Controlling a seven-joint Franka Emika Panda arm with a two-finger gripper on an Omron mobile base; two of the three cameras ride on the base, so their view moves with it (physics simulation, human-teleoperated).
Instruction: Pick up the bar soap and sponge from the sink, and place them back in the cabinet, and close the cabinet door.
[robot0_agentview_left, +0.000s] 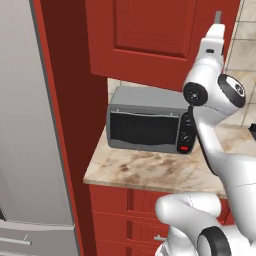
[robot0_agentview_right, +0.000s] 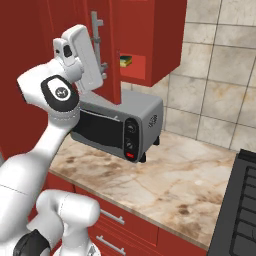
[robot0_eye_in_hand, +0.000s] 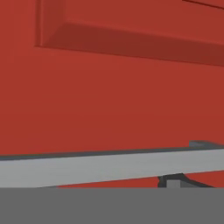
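Note:
The red cabinet (robot0_agentview_right: 159, 45) hangs open above the counter. On its red shelf lies the sponge (robot0_agentview_right: 127, 61), yellow with a dark green face. The cabinet door (robot0_agentview_left: 150, 30) stands swung out, edge-on in the right base view (robot0_agentview_right: 115, 50). Its slim grey bar handle (robot0_agentview_right: 94, 30) runs across the bottom of the hand view (robot0_eye_in_hand: 109, 168), very close to the camera. My gripper (robot0_agentview_right: 101, 68) is raised against the door's outer face, right by the handle. Its fingers are too small and hidden to judge their gap. The bar soap and the sink are out of view.
A grey toaster oven (robot0_agentview_left: 147, 125) sits on the marble counter (robot0_agentview_right: 170, 180) directly under the cabinet. The tall grey fridge (robot0_agentview_left: 25, 125) stands at the left. A black stove (robot0_agentview_right: 240, 200) borders the counter on the right. Red drawers (robot0_agentview_left: 120, 220) run below.

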